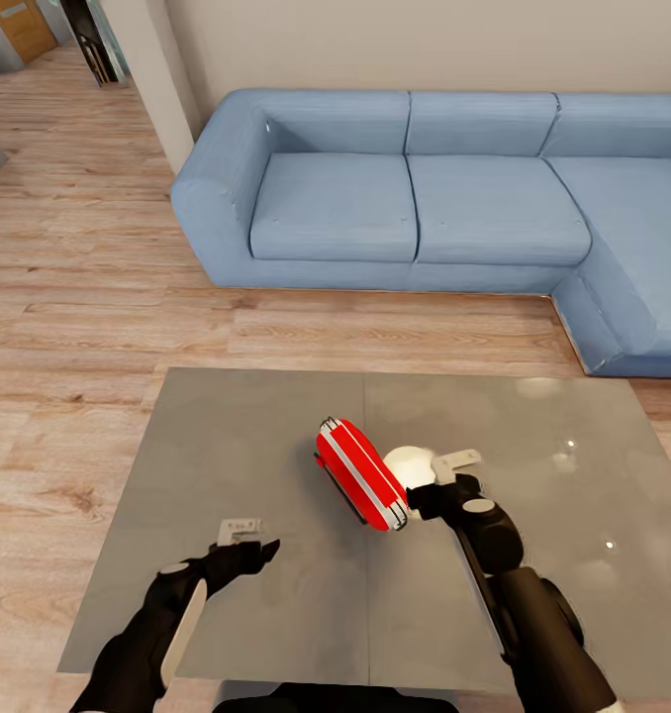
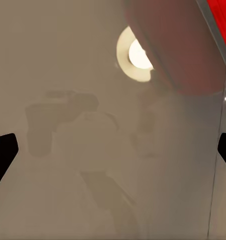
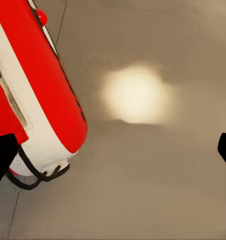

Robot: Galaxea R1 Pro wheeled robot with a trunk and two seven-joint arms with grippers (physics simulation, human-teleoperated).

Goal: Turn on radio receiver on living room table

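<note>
Glossy grey table (image 1: pixel 227 446) fronts the blue sofa (image 1: pixel 415 198). Your left gripper (image 1: pixel 251 545) hovers spread wide over bare tabletop, holding nothing. At mid-table stands the radio receiver (image 1: pixel 360 473), tilted; your right gripper (image 1: pixel 425 492), open and empty, sits just beside it.

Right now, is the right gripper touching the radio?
Cannot tell. In the head view the right gripper meets the radio edge; the right wrist view shows no clear contact or gap.

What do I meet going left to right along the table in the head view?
Left end effector → radio → right end effector, all over the table.
</note>
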